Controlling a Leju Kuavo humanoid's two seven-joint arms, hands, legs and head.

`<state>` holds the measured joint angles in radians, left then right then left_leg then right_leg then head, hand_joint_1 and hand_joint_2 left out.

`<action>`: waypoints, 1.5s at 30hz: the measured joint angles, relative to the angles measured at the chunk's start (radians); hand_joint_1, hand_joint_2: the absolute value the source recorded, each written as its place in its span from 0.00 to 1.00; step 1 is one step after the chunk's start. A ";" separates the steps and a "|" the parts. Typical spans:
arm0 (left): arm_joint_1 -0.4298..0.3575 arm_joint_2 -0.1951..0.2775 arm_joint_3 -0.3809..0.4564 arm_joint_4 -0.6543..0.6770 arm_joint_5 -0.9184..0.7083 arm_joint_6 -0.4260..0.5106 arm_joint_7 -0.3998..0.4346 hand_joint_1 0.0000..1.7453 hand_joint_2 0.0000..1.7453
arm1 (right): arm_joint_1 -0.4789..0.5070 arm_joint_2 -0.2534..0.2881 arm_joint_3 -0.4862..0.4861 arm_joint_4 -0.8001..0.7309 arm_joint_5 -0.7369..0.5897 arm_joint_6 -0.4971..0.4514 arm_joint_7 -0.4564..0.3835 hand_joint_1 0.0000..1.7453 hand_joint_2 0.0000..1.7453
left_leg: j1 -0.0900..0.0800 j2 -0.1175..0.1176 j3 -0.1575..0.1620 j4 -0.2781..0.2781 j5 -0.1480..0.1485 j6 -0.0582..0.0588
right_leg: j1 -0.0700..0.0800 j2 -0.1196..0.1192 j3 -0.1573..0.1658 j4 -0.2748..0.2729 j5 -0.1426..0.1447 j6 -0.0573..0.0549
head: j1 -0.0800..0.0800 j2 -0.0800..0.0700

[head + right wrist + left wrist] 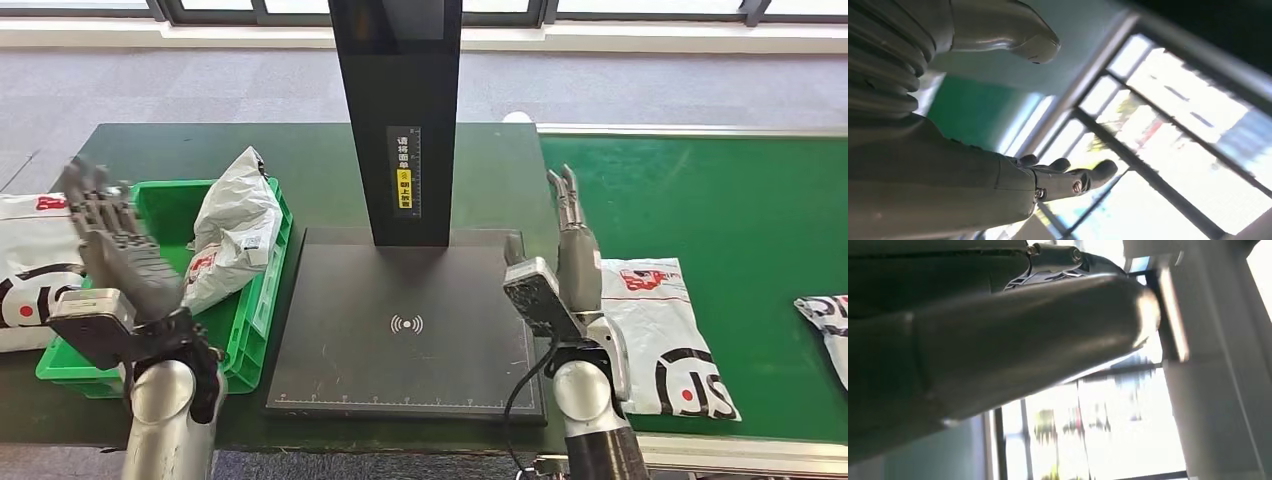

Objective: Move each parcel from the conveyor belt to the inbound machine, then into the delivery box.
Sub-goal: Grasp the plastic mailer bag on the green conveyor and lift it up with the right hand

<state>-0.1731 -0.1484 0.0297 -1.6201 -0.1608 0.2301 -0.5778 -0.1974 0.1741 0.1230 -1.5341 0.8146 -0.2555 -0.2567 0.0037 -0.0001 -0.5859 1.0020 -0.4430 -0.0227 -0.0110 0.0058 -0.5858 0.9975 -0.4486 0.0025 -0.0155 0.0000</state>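
Right hand (566, 262) lines up for the next parcel (668, 335) on the belt
Both hands spread and empty, left hand (110, 240) above the green box (258, 300); reach right, press flat, grip the parcel's near edge

Bright green plastic delivery box (262, 300) holding a crumpled white plastic parcel (232, 232) with red and black print. Matte black inbound machine platform (350, 350) bearing a white wireless symbol; its black upright column (385, 90) carries a yellow-and-white label. Green conveyor belt (740, 200) with a flat white parcel (668, 335) printed in red and black. Dark green tabletop (310, 160). Dark grey left robot hand (110, 240); grey right robot hand (575, 250).
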 joint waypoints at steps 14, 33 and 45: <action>0.010 -0.063 -0.131 0.070 0.152 -0.255 -0.012 0.00 0.00 | 0.077 -0.067 -0.355 0.273 0.451 0.010 0.254 0.00 1.00 | 0.000 -0.004 -0.001 0.000 -0.001 0.002 | -0.003 -0.002 -0.001 0.000 0.000 0.002 | 0.000 0.000; 0.026 -0.086 -0.133 0.063 0.140 -0.269 0.038 0.00 0.00 | 0.180 -0.089 -0.598 0.276 0.521 0.075 0.371 0.25 1.00 | 0.000 -0.004 -0.001 0.000 -0.001 0.002 | -0.004 -0.002 0.000 0.000 0.000 0.002 | 0.000 0.000; 0.026 -0.089 -0.133 0.071 0.139 -0.269 0.041 0.00 0.00 | 0.080 -0.157 -0.634 0.477 0.535 0.064 0.325 1.00 1.00 | 0.000 0.000 0.001 0.001 -0.001 0.003 | -0.003 0.000 0.002 -0.001 0.001 0.004 | 0.000 0.000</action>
<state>-0.1476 -0.2371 -0.1038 -1.5491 -0.0217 -0.0390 -0.5370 -0.1179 0.0175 -0.5108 -1.0568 1.3493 -0.1913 0.0687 0.0035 -0.0004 -0.5847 1.0028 -0.4437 -0.0193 -0.0144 0.0061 -0.5839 0.9964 -0.4477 0.0065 -0.0153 0.0000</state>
